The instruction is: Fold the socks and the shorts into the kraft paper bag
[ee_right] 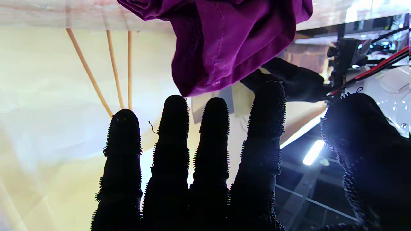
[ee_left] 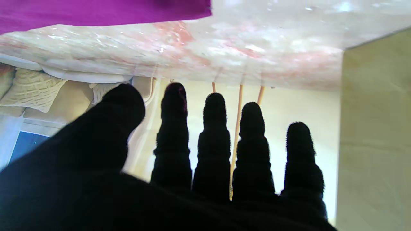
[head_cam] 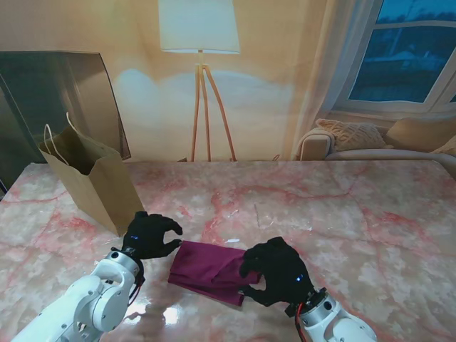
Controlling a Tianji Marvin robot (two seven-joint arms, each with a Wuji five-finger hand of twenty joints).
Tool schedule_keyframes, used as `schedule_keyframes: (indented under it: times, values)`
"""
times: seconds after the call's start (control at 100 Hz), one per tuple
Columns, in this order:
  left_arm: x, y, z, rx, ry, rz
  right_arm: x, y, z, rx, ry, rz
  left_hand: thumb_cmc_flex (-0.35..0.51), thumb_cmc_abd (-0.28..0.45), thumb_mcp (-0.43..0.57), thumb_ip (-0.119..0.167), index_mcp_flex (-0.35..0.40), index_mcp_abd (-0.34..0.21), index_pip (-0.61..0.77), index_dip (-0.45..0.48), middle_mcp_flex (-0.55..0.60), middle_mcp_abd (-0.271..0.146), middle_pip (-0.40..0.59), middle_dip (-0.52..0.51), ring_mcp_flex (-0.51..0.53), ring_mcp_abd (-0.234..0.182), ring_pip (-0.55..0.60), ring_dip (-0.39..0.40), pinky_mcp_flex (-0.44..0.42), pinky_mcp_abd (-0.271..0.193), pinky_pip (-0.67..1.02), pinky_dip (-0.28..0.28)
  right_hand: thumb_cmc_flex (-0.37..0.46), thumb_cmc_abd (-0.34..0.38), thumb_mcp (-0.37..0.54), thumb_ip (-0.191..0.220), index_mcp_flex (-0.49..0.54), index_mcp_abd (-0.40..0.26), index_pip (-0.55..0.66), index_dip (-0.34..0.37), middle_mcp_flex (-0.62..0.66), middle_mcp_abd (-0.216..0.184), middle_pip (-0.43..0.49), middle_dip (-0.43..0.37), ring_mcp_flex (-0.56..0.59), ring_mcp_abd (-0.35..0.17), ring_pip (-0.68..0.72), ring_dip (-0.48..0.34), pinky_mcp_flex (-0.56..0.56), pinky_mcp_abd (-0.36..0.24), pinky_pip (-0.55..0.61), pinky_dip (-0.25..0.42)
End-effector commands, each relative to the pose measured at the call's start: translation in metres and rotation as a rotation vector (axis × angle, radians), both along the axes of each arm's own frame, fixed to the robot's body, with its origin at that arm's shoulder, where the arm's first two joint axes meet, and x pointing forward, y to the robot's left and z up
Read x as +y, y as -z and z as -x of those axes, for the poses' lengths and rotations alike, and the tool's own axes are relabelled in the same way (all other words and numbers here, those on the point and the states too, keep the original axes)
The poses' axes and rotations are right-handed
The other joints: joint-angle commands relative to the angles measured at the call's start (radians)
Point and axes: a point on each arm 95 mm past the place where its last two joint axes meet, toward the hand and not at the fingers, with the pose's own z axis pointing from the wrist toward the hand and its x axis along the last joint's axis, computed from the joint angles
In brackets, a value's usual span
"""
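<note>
Pink marble table (head_cam: 342,214) carries the folded purple shorts (head_cam: 206,269), with the kraft paper bag (head_cam: 96,182) standing upright to their left, farther from me. Left hand (head_cam: 149,235) hovers beside them, fingers spread, empty. Right hand (head_cam: 274,274) is raised at their right edge; grip unclear.

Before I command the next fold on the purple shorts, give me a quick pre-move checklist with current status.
1. Shorts flat on the table: not ok, bunched at the right end.
2. Right robot hand at the shorts: cannot tell whether it grips; fingers spread in the wrist view.
3. Left robot hand free: ok, open beside the shorts' left edge.
4. Kraft paper bag upright, mouth open: ok.
5. Socks located: not ok, none visible.
</note>
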Motion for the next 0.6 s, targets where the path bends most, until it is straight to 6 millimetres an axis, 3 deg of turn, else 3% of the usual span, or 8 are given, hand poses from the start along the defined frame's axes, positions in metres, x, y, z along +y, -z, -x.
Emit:
schedule_keyframes:
  times: [0.0, 0.15, 0.32, 0.59]
  values:
    - [-0.011, 0.003, -0.002, 0.019, 0.012, -0.011, -0.001, 0.004, 0.002, 0.019, 0.007, -0.005, -0.039, -0.023, 0.017, 0.063, -0.055, 0.055, -0.079, -0.029, -0.047, 0.028, -0.03, -0.021, 0.003, -0.009, -0.041, -0.025, -0.005, -0.015, 0.002, -0.01, -0.018, 0.027, -0.018, 0.027, -0.028, 0.001, -0.012, -0.008, -0.012, 0.009, -0.017, -0.005, -0.006, 0.0, -0.026, -0.006, -0.008, 0.02, -0.001, 0.013]
    - [-0.03, 0.015, -0.006, 0.121, 0.042, -0.029, -0.004, 0.009, 0.0, 0.045, 0.021, -0.005, -0.06, -0.053, -0.035, 0.053, -0.149, 0.154, -0.214, -0.09, -0.108, 0.06, -0.067, -0.057, -0.038, -0.006, -0.09, -0.074, -0.021, -0.019, -0.033, -0.03, -0.018, 0.03, -0.015, 0.045, -0.036, 0.007, -0.024, -0.008, -0.02, 0.011, -0.022, -0.005, -0.016, -0.001, -0.031, -0.008, -0.013, 0.021, -0.003, 0.014]
    - [-0.044, 0.033, -0.005, 0.223, 0.079, -0.066, -0.007, 0.012, 0.001, 0.07, 0.033, -0.002, -0.1, -0.065, -0.104, 0.046, -0.22, 0.251, -0.307, -0.135, -0.222, 0.118, -0.112, -0.104, -0.139, 0.032, -0.135, -0.109, -0.062, -0.021, -0.089, -0.056, -0.025, 0.037, -0.012, 0.071, -0.051, 0.015, -0.042, 0.0, -0.033, 0.012, -0.028, -0.007, -0.028, -0.001, -0.037, -0.011, -0.02, 0.023, -0.008, 0.013]
    - [-0.04, 0.044, 0.013, 0.222, 0.105, -0.061, -0.013, 0.015, 0.003, 0.099, 0.06, 0.006, -0.107, -0.029, -0.178, 0.063, -0.217, 0.265, -0.35, -0.145, -0.26, 0.128, -0.111, -0.127, -0.172, 0.048, -0.14, -0.117, -0.073, -0.013, -0.107, -0.055, -0.023, 0.046, -0.025, 0.082, -0.059, 0.022, -0.06, 0.014, -0.04, 0.015, -0.032, -0.007, -0.037, 0.0, -0.04, -0.013, -0.026, 0.023, -0.012, 0.015]
